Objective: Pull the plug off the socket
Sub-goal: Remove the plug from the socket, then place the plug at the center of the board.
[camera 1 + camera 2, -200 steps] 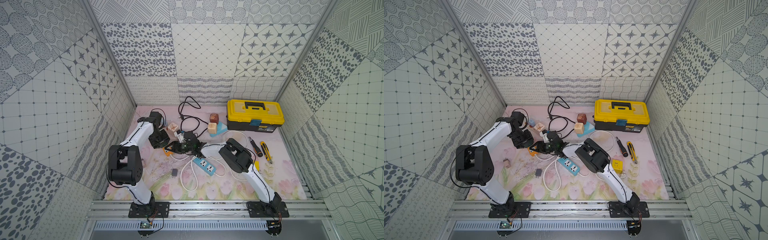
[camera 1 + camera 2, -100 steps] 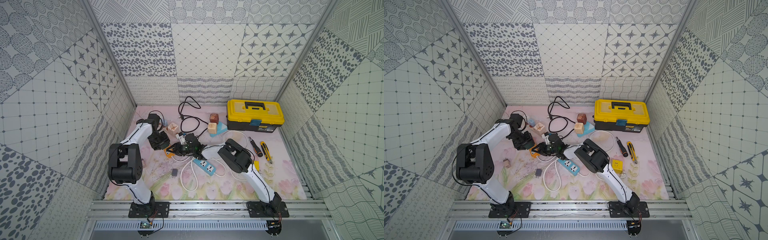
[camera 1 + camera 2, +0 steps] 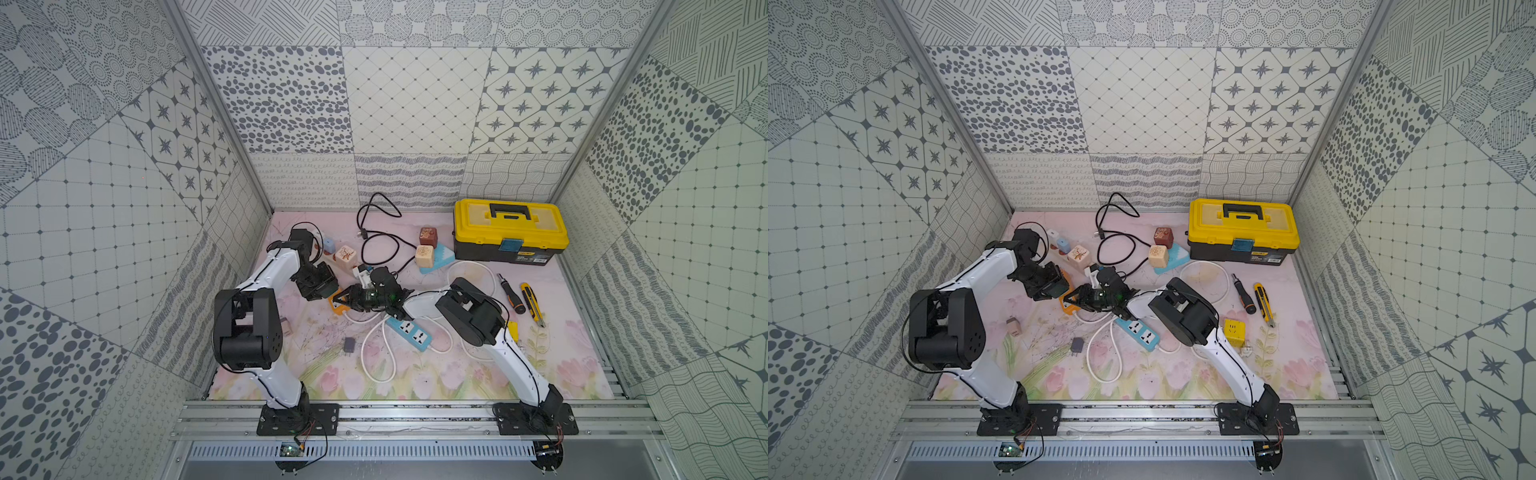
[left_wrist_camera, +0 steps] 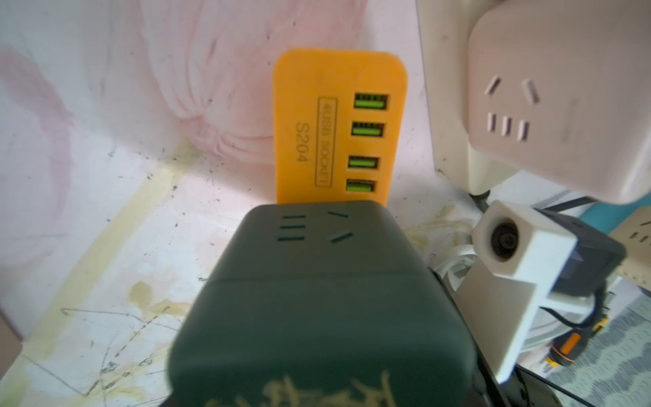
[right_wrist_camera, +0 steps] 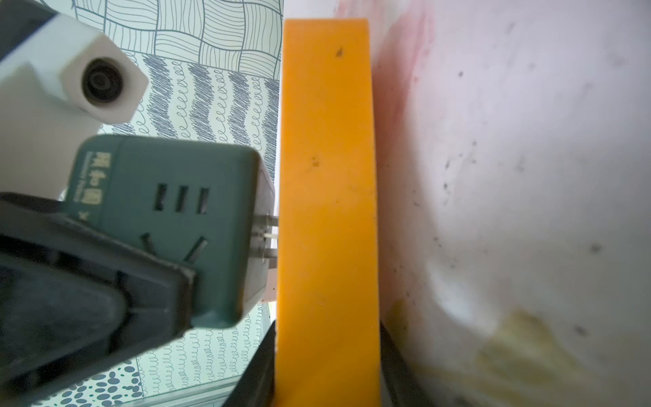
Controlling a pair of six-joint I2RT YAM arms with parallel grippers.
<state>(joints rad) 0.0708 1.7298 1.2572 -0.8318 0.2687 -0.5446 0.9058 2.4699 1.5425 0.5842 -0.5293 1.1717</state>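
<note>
An orange USB socket block (image 4: 338, 127) lies on the pink mat, seen edge-on in the right wrist view (image 5: 327, 176). A dark green plug (image 4: 317, 299) sits in its face. Its metal prongs show in a thin gap between the plug (image 5: 176, 218) and the socket. My left gripper (image 3: 322, 286) is shut on the green plug, with one black finger (image 5: 88, 310) lying along the plug's side. My right gripper (image 5: 327, 352) is shut on the orange socket's near end, one jaw on each side. In both top views the plug is partly hidden under the grippers (image 3: 1075, 300).
A beige adapter (image 4: 549, 105) stands close beside the socket. A blue power strip (image 3: 409, 332) with looped white cable lies on the near side of the right gripper. A yellow toolbox (image 3: 509, 228), wooden cubes (image 3: 424, 255), a black cable (image 3: 376, 241), a screwdriver (image 3: 509, 295) and a utility knife (image 3: 532, 303) lie further off.
My right gripper's jaws have closed onto the orange socket. Both arms have shifted only slightly, and the left gripper has kept its hold on the green plug.
</note>
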